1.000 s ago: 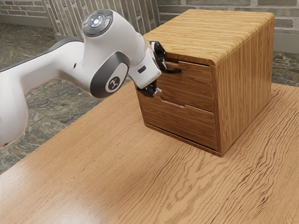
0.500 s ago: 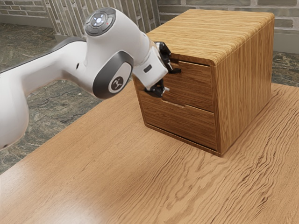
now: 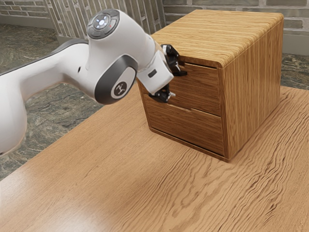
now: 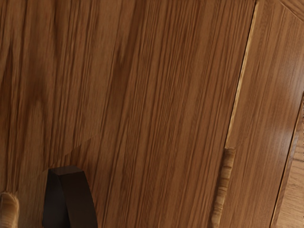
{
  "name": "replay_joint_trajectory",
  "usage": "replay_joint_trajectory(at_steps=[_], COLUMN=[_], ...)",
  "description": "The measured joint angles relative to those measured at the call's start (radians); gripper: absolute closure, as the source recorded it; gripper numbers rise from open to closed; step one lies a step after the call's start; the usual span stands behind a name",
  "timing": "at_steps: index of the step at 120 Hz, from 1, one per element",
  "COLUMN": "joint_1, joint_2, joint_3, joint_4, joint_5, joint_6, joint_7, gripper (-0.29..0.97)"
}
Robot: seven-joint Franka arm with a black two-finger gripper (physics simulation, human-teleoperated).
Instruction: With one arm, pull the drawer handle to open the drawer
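Observation:
A wooden cabinet (image 3: 251,72) stands on the table with two drawers in its front. The upper drawer (image 3: 200,89) looks flush with the cabinet and carries a black handle (image 3: 180,73). My gripper (image 3: 167,73) is pressed up close to that drawer front at the handle. One finger stands above the handle and one below, far apart, so the gripper is open. In the wrist view the drawer front is very near, with a dark end of the handle (image 4: 69,199) just under my hand.
The lower drawer (image 3: 188,123) sits beneath, shut. The wooden table (image 3: 145,183) stretches wide in front of the cabinet. A stone floor (image 3: 43,101) and a brick wall lie behind my arm.
My hand has moved toward the exterior view's right and slightly down, closing in on the upper drawer's handle. The fingers keep the same spread. The drawer has not moved.

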Motion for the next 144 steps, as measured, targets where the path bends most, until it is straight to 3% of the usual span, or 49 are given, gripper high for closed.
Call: replay_joint_trajectory(at_steps=[7, 8, 23, 45, 56, 105, 121, 144], joint_1=[-0.001, -0.001, -0.004, -0.005, -0.007, -0.005, -0.007, -0.004], joint_2=[-0.001, -0.001, -0.007, -0.036, -0.048, -0.064, -0.085, -0.112], joint_3=[0.001, 0.001, 0.003, 0.004, 0.003, 0.002, 0.002, -0.001], joint_4=[-0.006, -0.007, -0.012, -0.019, -0.032, -0.064, -0.079, -0.121], joint_5=[0.001, 0.000, -0.006, -0.008, -0.003, 0.004, 0.003, 0.009], joint_6=[0.001, 0.001, 0.003, 0.003, 0.004, 0.011, 0.009, 0.012], joint_7=[0.002, 0.003, 0.006, 0.006, 0.005, -0.011, -0.015, -0.022], gripper=[0.05, -0.01, -0.03, 0.27, 0.37, 0.40, 0.48, 0.46])
